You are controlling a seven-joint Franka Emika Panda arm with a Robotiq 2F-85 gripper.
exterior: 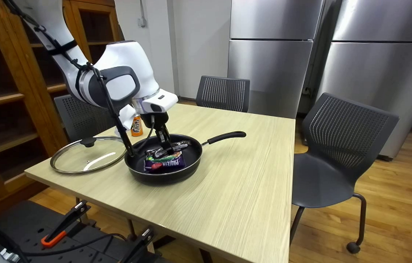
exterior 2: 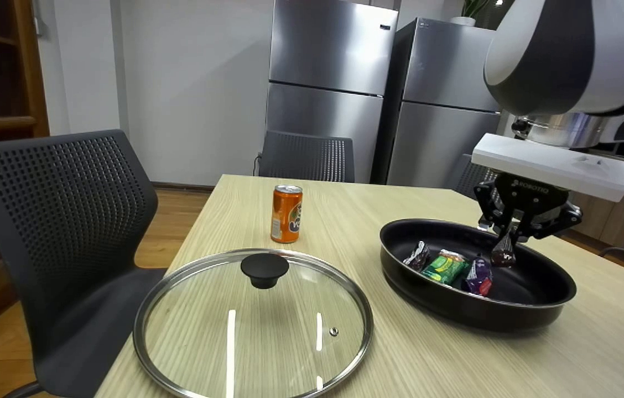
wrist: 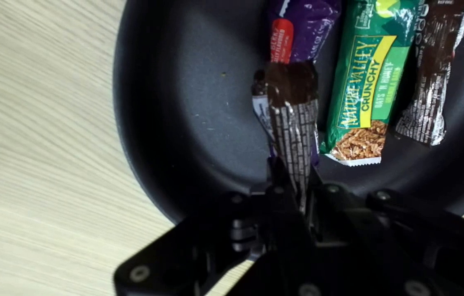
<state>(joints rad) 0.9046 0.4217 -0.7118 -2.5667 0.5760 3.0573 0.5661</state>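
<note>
My gripper (wrist: 296,169) is shut on one end of a brown-wrapped bar (wrist: 293,117), which hangs down over the black frying pan (wrist: 203,74). In an exterior view the gripper (exterior 2: 511,229) holds this bar (exterior 2: 503,255) inside the pan's rim (exterior 2: 483,319); whether its lower end touches anything is unclear. A purple bar (wrist: 312,31) lies in the pan, partly behind the held bar in the wrist view. Beside it lie a green granola bar (wrist: 367,82) and another brown-wrapped bar (wrist: 433,78). The fingertips partly cover the bars in an exterior view (exterior: 169,149).
A glass lid with a black knob (exterior 2: 265,269) lies on the wooden table (exterior: 250,190) beside the pan. An orange can (exterior 2: 286,215) stands behind the lid. The pan's handle (exterior: 228,136) sticks out over the table. Dark chairs (exterior: 330,160) stand around the table.
</note>
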